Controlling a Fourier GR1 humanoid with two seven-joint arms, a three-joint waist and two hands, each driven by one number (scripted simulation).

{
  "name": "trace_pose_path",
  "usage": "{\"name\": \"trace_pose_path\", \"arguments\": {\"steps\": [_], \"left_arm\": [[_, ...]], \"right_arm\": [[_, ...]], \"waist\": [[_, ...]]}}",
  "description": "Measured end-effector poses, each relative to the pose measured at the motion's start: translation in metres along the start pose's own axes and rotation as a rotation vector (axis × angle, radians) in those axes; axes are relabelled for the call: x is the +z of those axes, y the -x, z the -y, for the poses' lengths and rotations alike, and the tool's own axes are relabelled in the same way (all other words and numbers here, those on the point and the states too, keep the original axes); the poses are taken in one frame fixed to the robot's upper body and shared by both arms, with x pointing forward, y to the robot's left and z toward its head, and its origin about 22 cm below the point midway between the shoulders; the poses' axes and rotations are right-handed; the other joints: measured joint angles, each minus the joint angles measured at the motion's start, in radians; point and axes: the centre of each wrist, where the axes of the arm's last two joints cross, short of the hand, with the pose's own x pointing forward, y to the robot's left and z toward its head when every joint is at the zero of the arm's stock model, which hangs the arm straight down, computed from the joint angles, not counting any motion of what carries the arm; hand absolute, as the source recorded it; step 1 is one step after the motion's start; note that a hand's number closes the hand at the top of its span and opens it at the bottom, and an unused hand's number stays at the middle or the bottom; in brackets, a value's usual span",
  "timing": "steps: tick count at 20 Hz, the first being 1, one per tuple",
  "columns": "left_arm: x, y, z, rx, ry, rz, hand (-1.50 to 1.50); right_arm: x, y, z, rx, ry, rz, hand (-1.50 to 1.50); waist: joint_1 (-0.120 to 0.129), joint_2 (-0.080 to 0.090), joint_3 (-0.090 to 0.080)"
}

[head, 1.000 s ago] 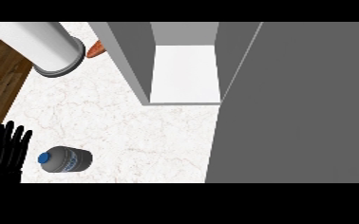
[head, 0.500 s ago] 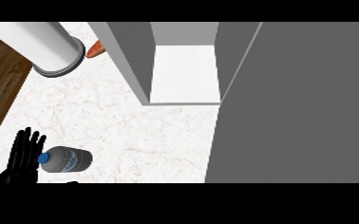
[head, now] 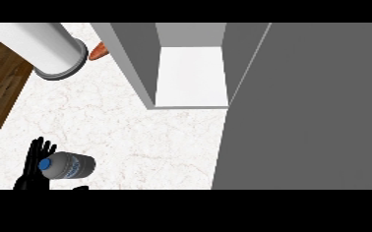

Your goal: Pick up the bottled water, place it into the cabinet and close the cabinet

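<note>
Shifted rightward, left robot hand (head: 31,166), fingers straight and holding nothing, now meets bottled water (head: 73,165).

No readable text shows, not even on the bottled water (head: 70,166).

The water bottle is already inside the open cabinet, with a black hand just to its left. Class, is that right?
Not quite. The head view shows the water bottle on the white counter, outside the open cabinet, not inside it. The rest holds: the left hand is just to the bottle's left.
</note>
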Motion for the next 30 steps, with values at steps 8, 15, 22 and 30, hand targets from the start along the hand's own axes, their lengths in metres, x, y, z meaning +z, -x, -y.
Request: {"name": "trace_pose_path", "arguments": {"steps": [8,15,22,30], "left_arm": [[-0.004,0.022,-0.005,0.055,0.018,0.007,-1.5],[-0.013,0.036,0.004,0.111,0.02,0.02,-1.5],[-0.024,0.046,0.019,0.171,0.027,0.016,-1.5],[-0.035,0.05,0.028,0.241,0.095,-0.02,1.5]], "right_arm": [[0.001,0.001,0.0,0.003,0.009,0.004,-1.5],[0.001,0.002,0.0,0.006,0.024,0.005,-1.5],[0.004,0.006,0.006,0.023,0.063,0.013,-1.5],[0.01,0.01,0.013,0.049,0.086,0.015,-1.5]], "waist": [[0.0,0.0,0.001],[0.001,0.0,0.0],[0.0,0.001,0.001],[-0.001,0.001,0.001]]}}
